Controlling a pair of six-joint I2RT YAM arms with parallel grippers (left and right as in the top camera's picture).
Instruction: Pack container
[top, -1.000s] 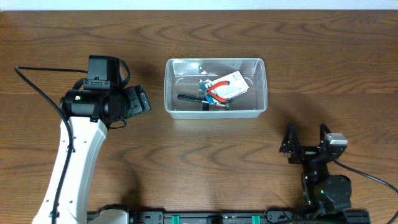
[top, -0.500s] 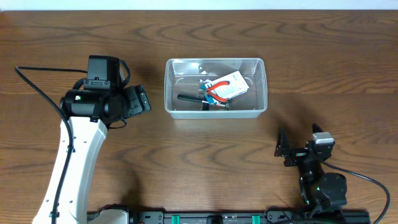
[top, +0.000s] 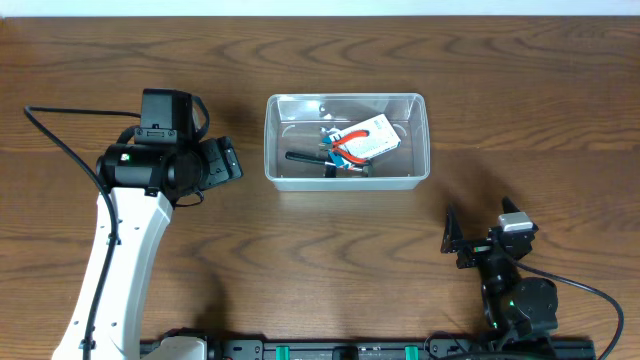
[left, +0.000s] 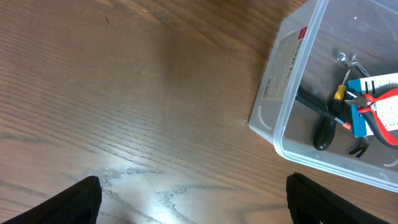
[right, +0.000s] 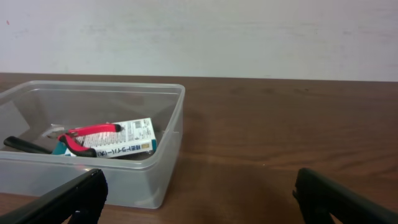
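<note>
The container (top: 340, 181) sits upright on the desk (top: 300, 260), at the middle of its far half. It holds red pliers (top: 352, 141), a printed card (top: 378, 137) and a black-handled tool (top: 300, 157). The left gripper (top: 232, 160) stands just left of the container, clear of it, jaws spread wide and empty. The right gripper (top: 480, 230) stands well in front of the container's right end, jaws likewise spread and empty.

— What carries everything here?
— A dark brown wood-grain table (top: 300, 260), filling nearly the whole overhead frame.
— And what sits directly on it?
— A clear plastic container (top: 346, 97), upper centre of the frame, flat on the wood, long side running left to right.
</note>
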